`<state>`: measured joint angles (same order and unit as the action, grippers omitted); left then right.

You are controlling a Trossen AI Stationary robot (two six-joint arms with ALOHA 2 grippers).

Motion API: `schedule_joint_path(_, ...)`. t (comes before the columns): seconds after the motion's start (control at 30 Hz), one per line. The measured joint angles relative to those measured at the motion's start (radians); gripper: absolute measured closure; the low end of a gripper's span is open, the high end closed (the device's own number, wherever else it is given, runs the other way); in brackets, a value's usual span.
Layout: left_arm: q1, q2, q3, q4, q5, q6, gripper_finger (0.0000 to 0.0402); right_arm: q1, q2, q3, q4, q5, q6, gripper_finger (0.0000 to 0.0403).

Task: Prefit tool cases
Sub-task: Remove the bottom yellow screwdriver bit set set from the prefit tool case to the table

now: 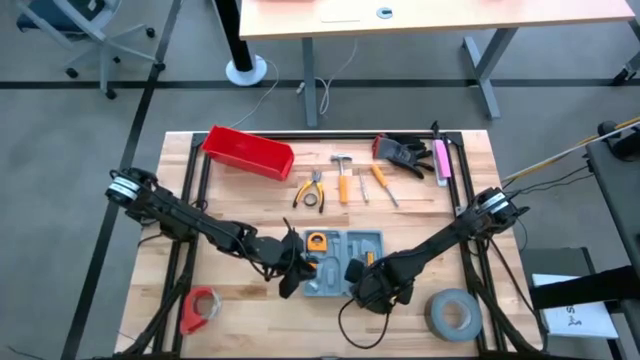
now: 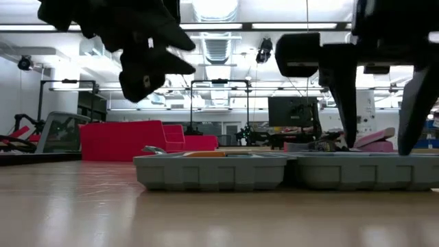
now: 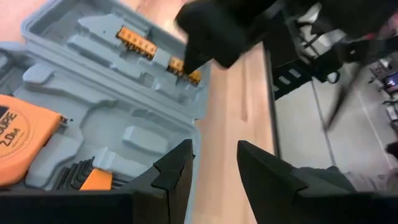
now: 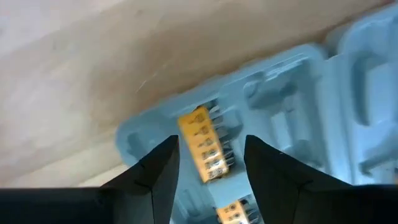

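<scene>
The grey-blue tool case [image 1: 345, 265] lies open and flat on the wooden table, near its front edge. An orange tape measure [image 1: 317, 242] and black hex keys [image 3: 78, 171] sit in its recesses. My left gripper [image 3: 214, 149] hangs open above the case's left part, over its rim, with nothing between its fingers. My right gripper [image 4: 211, 142] points down over the case's near right corner, open. Its fingers stand on either side of an orange bit strip [image 4: 204, 149], which lies tilted in its recess. In the low view the right fingers [image 2: 346, 103] reach down close to the case [image 2: 212, 171].
Beyond the case lie a red bin [image 1: 248, 152], pliers [image 1: 310, 190], a hammer [image 1: 342, 175], screwdrivers [image 1: 380, 185], black gloves [image 1: 405, 152] and a pink tool [image 1: 441, 158]. A grey tape roll [image 1: 453, 313] sits at the near right, a red roll [image 1: 200, 308] at the near left.
</scene>
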<state>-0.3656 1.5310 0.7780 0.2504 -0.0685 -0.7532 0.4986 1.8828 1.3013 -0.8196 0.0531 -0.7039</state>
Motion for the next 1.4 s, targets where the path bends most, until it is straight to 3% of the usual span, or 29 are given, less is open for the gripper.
schedule_joint_path(0.47, 0.001, -0.059, -0.002, -0.142, -0.019, -0.1, 0.0274, -0.012, 0.0, -0.066, 0.109, -0.009, -0.096, 0.0245)
schedule_joint_path(1.03, 0.002, -0.061, 0.007, -0.142, -0.029, -0.125, 0.0282, -0.035, 0.07, -0.06, 0.133, -0.063, -0.162, 0.0264)
schedule_joint_path(1.23, 0.002, -0.061, 0.007, -0.141, -0.029, -0.131, 0.0286, -0.05, 0.069, -0.048, 0.148, -0.064, -0.199, 0.0281)
schedule_joint_path(1.4, 0.002, -0.061, 0.007, -0.139, -0.029, -0.142, 0.0283, -0.058, 0.07, -0.049, 0.154, -0.065, -0.205, 0.0318)
